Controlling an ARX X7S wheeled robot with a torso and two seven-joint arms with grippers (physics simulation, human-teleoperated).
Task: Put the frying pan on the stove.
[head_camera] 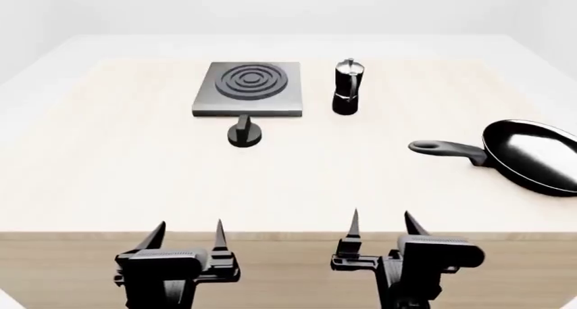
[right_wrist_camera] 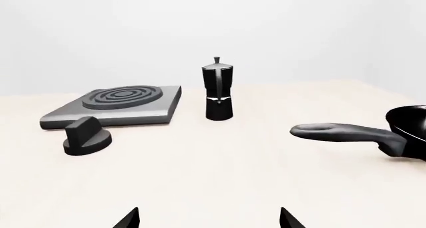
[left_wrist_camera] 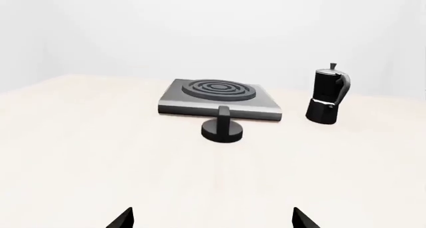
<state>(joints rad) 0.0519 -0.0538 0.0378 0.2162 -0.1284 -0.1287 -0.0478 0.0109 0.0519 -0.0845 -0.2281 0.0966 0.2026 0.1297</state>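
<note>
The glossy black frying pan (head_camera: 534, 153) lies on the table at the right, its long dark grey handle (head_camera: 446, 149) pointing left; it also shows in the right wrist view (right_wrist_camera: 406, 128). The dark grey stove (head_camera: 248, 87) with concentric rings sits at the far middle left; it also shows in the left wrist view (left_wrist_camera: 220, 94) and the right wrist view (right_wrist_camera: 116, 104). My left gripper (head_camera: 191, 236) and right gripper (head_camera: 379, 226) are both open and empty at the table's near edge, far from the pan and the stove.
A black-and-silver moka pot (head_camera: 347, 86) stands right of the stove. A small round black knob (head_camera: 244, 134) lies in front of the stove. The white table (head_camera: 108, 174) has its front edge just ahead of both grippers.
</note>
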